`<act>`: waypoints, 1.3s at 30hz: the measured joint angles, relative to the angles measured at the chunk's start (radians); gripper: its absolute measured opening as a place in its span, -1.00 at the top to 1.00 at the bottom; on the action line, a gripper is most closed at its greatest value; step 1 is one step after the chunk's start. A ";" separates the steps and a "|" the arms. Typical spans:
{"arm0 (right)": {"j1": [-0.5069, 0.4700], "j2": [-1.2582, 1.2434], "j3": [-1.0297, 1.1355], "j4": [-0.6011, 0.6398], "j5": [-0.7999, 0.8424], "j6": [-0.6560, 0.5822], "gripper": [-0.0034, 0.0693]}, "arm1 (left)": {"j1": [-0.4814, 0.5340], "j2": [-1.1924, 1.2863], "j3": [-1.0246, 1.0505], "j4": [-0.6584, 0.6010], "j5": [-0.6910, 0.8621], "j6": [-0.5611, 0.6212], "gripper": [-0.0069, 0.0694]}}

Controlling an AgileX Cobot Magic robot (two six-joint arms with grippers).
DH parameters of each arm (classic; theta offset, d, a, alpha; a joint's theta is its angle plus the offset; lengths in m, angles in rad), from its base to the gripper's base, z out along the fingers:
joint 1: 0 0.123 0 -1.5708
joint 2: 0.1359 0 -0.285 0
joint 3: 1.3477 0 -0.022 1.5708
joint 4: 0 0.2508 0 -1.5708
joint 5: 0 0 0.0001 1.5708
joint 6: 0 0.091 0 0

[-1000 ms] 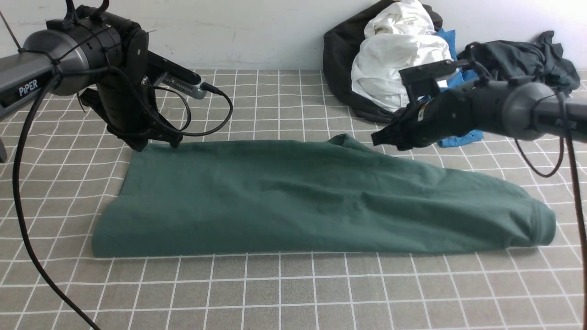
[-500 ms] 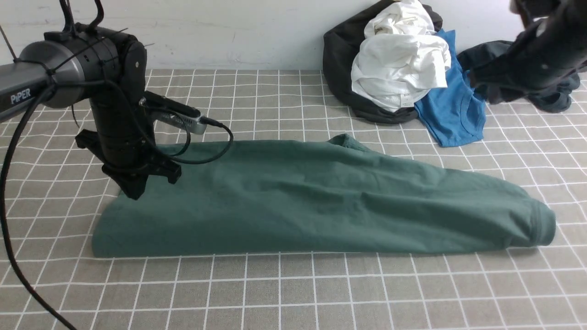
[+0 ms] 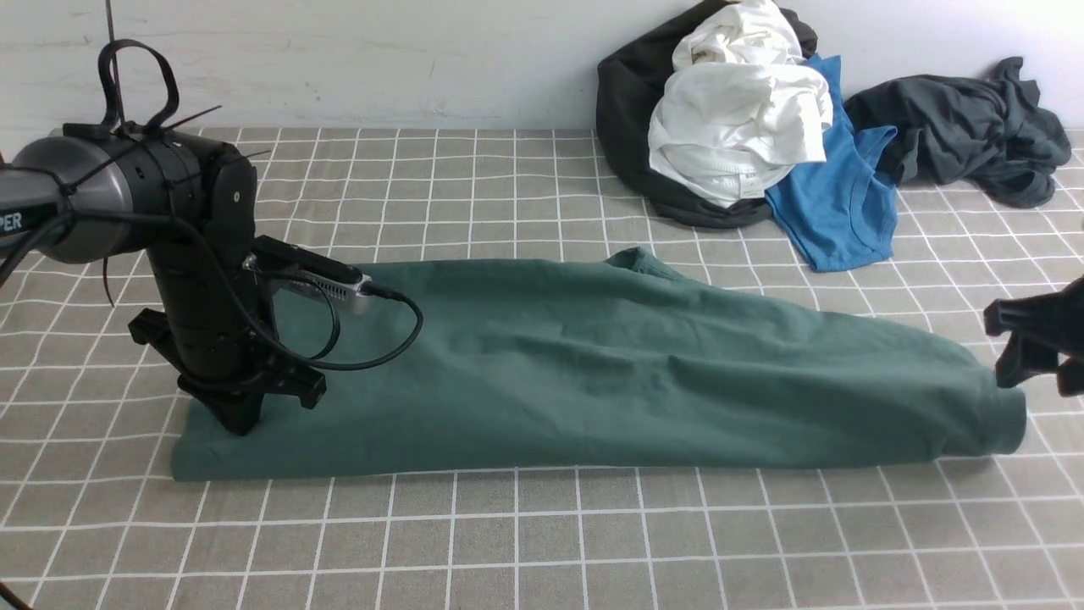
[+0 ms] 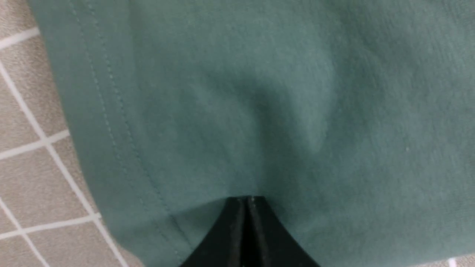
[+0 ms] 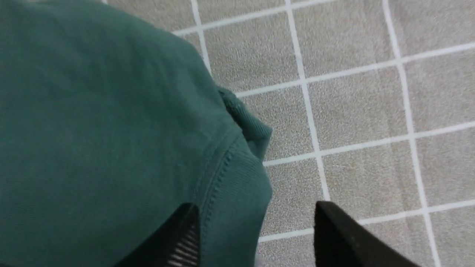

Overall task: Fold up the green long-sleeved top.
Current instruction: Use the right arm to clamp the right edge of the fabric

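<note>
Mid-fold: the green long-sleeved top point(image 3: 593, 364) lies in a long band on the checked cloth point(image 3: 542, 542).
Our left gripper point(image 3: 240, 422), pressed together, rests on one end; our right gripper point(image 3: 1037, 377), spread, straddles the ribbed end and, we judge, must pinch it next.

Left arm point(image 3: 93, 191): reaches in from left edge, level, then bends sharply at wrist; last section points straight down.
Left gripper point(image 3: 244, 421) point(image 4: 245, 203): jaws pressed together, no gap between tips. Tips down on top point(image 3: 593, 373), near its left end; cloth dimpled just ahead of them.
Right arm: out of front view, only gripper shows at right edge.
Right gripper point(image 3: 1040, 377) point(image 5: 256, 215): low, jaws spread wide, nothing clamped. One finger point(image 5: 182, 237) over top's ribbed end, other just off it. Contact: cannot tell.
</note>
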 joint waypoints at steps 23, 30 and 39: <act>0.025 0.139 -0.002 0.162 -0.060 -0.163 -0.09 | 0.001 0.006 0.002 -0.003 -0.006 0.001 0.84; 0.046 0.145 -0.026 0.138 -0.042 -0.166 0.46 | 0.001 0.007 0.002 -0.002 -0.010 0.001 0.84; 0.052 0.097 -0.128 -0.109 0.061 -0.075 0.79 | 0.001 -0.035 0.005 0.001 -0.024 0.001 0.84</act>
